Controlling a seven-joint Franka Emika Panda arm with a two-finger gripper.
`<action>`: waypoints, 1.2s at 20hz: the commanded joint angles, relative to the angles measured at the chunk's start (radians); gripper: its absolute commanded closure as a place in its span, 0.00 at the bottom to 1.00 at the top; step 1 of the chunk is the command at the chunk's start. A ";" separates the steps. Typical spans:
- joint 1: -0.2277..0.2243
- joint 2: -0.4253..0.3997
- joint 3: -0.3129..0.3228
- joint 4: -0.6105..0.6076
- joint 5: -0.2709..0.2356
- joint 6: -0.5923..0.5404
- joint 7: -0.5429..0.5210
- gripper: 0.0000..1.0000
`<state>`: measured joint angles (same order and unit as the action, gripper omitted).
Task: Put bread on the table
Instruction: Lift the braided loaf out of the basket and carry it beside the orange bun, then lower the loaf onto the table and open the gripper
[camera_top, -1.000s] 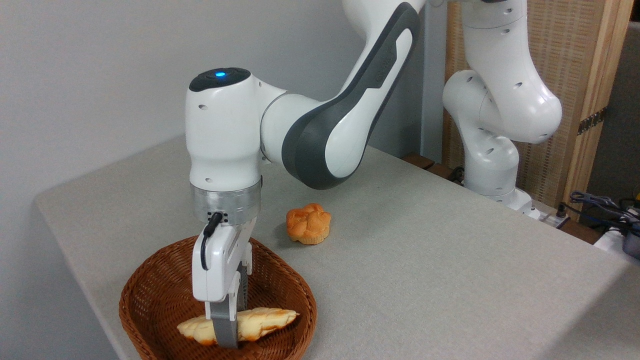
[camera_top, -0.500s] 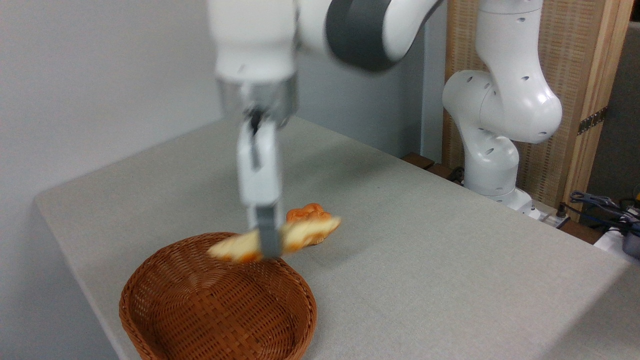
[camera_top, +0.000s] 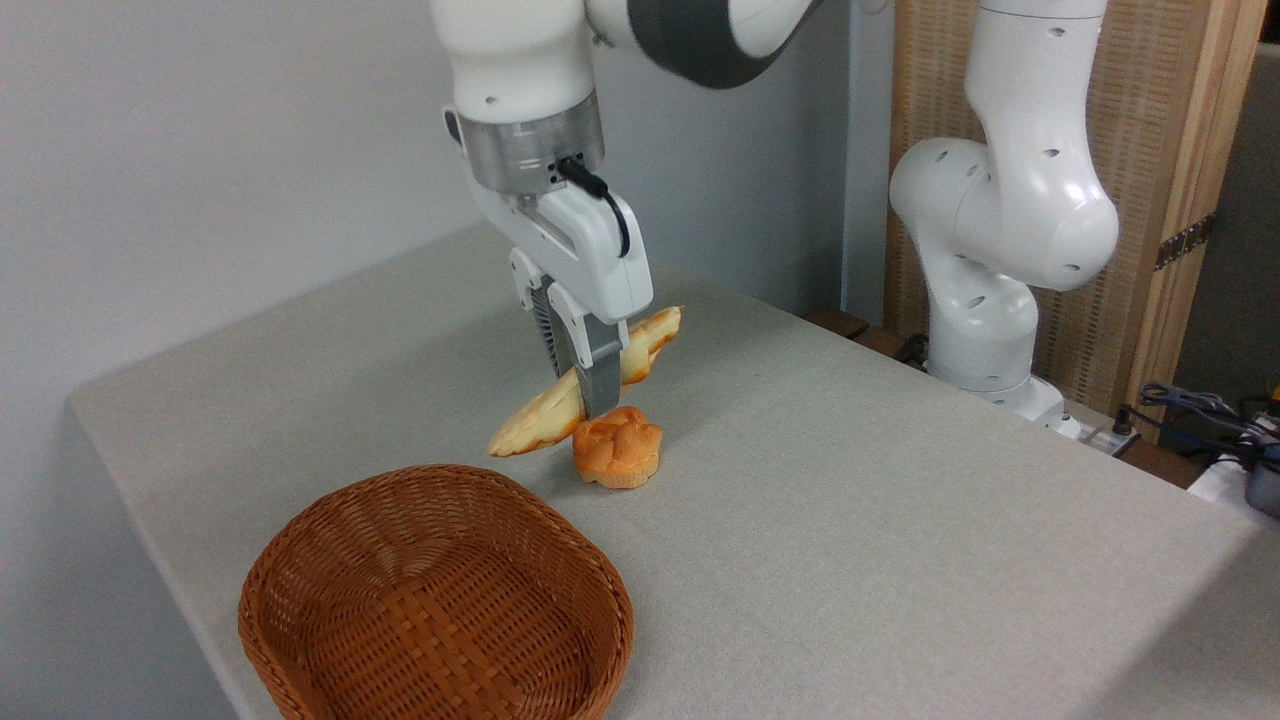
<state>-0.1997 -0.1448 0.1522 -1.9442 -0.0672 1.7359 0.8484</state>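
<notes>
Step in hand: carrying the bread (camera_top: 590, 385) out to a free spot on the surface (camera_top: 850, 520) and setting it down.
Fingers: the gripper (camera_top: 590, 385) is closed on the bread near its middle, 1 finger (camera_top: 600, 375) showing in front of the loaf.
Bread: in the air, about level, its right end farther back and its left tip nearer; well clear of the basket (camera_top: 440, 600) and just above and behind the small bun (camera_top: 617, 447). Whether it touches the bun I cannot tell.
Basket: empty, at the front left corner.
Where to aim: the open cloth right of the bun looks best, apart from both bun and basket.
How to do it well: keep the loaf level, so that a tip does not strike and lever it in the grip. Lower slowly until the underside rests flat, then open the fingers and lift straight up.
Risk: lowering from here would likely land it on the bun.
</notes>
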 joint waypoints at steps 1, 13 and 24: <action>-0.035 -0.013 0.012 -0.027 -0.014 -0.009 -0.055 0.00; -0.043 -0.038 0.024 -0.022 0.004 -0.039 0.020 0.00; -0.040 -0.039 0.026 -0.019 0.032 -0.090 0.029 0.00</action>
<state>-0.2325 -0.1726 0.1664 -1.9673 -0.0375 1.6691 0.8723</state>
